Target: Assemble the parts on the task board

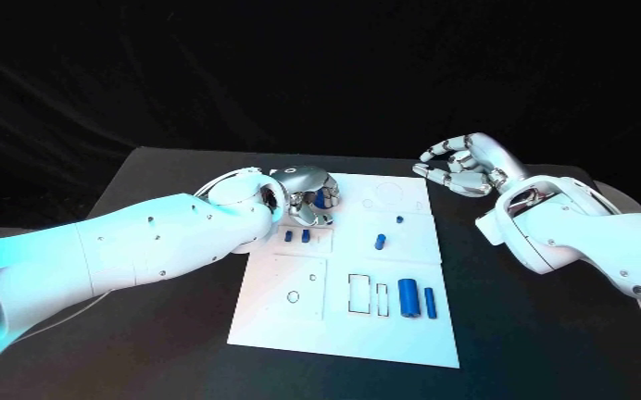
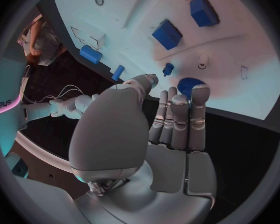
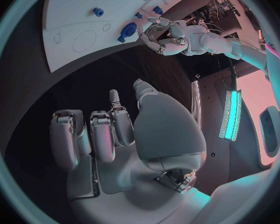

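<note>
The left hand [image 1: 310,198], fingers curled over a round blue part [image 2: 189,86] near the task board [image 1: 401,326]'s far-left corner, is still part open, while the right hand [image 1: 461,167] hovers empty off the far-right corner.

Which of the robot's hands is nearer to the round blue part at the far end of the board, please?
Left. The left hand has its fingers at the round blue part on the task board; the right hand hovers beyond the board's far right corner.

Glossy white arm shells, small dark screw holes; left hand [image 1: 305,193], right hand [image 1: 461,167] silver, segmented metallic fingers [image 2: 177,115].
</note>
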Controlling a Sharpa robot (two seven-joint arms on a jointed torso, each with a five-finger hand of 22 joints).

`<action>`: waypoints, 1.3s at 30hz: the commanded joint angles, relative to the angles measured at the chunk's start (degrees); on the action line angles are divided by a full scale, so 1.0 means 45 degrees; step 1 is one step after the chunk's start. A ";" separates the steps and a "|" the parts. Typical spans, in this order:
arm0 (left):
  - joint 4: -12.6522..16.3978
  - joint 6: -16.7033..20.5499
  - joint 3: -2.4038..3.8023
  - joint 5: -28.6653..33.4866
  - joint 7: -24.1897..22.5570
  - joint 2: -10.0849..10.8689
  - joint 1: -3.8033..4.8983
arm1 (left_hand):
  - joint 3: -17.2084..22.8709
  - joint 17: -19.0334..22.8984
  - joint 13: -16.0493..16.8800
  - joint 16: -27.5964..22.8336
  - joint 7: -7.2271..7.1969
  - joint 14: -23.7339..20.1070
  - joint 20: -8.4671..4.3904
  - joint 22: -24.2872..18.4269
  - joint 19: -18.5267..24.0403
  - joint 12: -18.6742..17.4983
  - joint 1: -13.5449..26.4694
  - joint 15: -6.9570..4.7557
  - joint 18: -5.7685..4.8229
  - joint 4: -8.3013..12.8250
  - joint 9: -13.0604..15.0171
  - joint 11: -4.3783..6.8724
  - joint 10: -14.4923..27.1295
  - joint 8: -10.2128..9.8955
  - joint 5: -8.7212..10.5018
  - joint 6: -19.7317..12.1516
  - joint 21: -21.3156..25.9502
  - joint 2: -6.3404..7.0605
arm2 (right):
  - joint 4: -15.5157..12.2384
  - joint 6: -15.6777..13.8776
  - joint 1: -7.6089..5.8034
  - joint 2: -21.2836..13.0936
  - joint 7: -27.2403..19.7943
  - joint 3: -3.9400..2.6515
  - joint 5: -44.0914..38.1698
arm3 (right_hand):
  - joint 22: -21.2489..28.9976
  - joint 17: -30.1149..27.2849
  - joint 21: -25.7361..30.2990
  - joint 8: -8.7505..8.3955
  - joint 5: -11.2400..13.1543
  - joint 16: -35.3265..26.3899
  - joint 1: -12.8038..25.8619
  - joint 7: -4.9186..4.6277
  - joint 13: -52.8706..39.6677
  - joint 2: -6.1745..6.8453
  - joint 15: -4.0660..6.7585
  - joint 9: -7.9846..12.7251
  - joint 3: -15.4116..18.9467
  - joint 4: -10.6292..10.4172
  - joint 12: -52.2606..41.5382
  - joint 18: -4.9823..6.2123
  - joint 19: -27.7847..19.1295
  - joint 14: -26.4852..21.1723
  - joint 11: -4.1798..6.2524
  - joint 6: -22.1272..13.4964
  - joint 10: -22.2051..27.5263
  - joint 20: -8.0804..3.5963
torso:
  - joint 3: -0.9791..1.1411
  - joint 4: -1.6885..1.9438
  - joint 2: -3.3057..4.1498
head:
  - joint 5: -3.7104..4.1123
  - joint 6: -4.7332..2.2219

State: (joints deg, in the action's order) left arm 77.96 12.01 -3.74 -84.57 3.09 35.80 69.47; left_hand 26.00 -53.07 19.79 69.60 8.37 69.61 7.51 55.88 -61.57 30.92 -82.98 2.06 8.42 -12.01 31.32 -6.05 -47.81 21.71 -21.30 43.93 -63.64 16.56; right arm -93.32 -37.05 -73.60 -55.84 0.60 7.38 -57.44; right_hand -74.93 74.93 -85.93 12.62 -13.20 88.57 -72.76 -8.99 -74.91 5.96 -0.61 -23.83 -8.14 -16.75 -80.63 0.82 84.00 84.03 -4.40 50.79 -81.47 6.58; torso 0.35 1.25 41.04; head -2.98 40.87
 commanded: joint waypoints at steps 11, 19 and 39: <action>-0.0357 -0.1068 -0.0009 -0.0938 0.0222 -0.0455 -0.0070 | 0.0012 -0.0136 -0.0458 0.0601 -0.0166 0.0442 -0.0049 0.0874 -0.0631 -0.0178 -0.0253 -0.0087 -0.0160 -0.0048 -0.0365 0.0104 -0.0269 -0.0141 0.0054 0.0551 -0.0751 -0.0114 | -0.0033 0.0001 0.0008 0.0021 -0.0124 -0.0001 -0.0053 | -0.2727 0.2362 0.0053 0.0030 -0.0069 -0.0044 0.0125 0.0009 -0.1216 -0.0044 0.0096 -0.0016 0.0087 0.0002 0.0044 0.0082 0.0729 0.1086 0.0028 0.0019 0.0063 -0.0065 | 0.0001 0.0025 -0.0016 | 0.0043 0.0087; -0.0495 -0.1402 -0.0012 -0.0977 0.0465 -0.0579 -0.0100 | 0.0340 -0.0380 -0.0765 0.1030 -0.0147 0.0815 -0.0120 0.1461 -0.1042 -0.0244 -0.0483 -0.0151 -0.0274 0.0033 -0.0596 0.0172 -0.0790 -0.0178 0.0152 0.1043 -0.1263 -0.0248 | -0.0028 0.0004 0.0009 0.0033 -0.0129 -0.0001 -0.0053 | -0.2727 0.2362 0.0053 0.0030 -0.0069 -0.0044 0.0125 0.0009 -0.1216 -0.0044 0.0096 -0.0016 0.0087 0.0002 0.0044 0.0082 0.0729 0.1086 0.0028 0.0019 0.0063 -0.0065 | 0.0012 0.0018 -0.0028 | 0.0044 0.0092; -0.0616 -0.1902 -0.0015 -0.1012 0.0771 -0.0702 -0.0122 | 0.0701 -0.0435 -0.1093 0.1310 -0.0101 0.1000 -0.0131 0.1901 -0.1294 -0.0422 -0.0646 -0.0154 -0.0355 0.0212 -0.0854 0.0176 -0.1085 -0.0298 0.0216 0.1336 -0.1640 -0.0395 | -0.0020 0.0009 0.0010 0.0046 -0.0131 -0.0001 -0.0053 | -0.2716 0.2355 0.0072 0.0029 -0.0089 -0.0048 0.0117 0.0009 -0.1220 -0.0065 0.0096 -0.0016 0.0079 0.0007 0.0042 0.0086 0.0718 0.1084 0.0029 0.0016 0.0061 -0.0066 | 0.0012 0.0033 -0.0024 | 0.0054 0.0111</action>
State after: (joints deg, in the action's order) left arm 75.29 5.74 -3.61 -88.70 5.91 32.79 69.16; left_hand 28.81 -54.89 14.93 75.28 8.03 73.77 6.88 64.26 -67.09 29.11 -85.43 1.25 7.49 -10.97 27.51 -5.13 -52.32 20.59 -20.62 49.61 -70.77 15.01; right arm -93.37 -37.05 -73.59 -55.70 0.48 7.38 -57.39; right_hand -74.93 74.91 -85.93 12.62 -13.44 88.57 -72.53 -8.99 -74.90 5.73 -0.61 -23.82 -8.14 -16.75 -80.63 0.82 84.00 84.03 -4.41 50.79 -81.48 6.58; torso 0.39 1.35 40.92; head -2.72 41.31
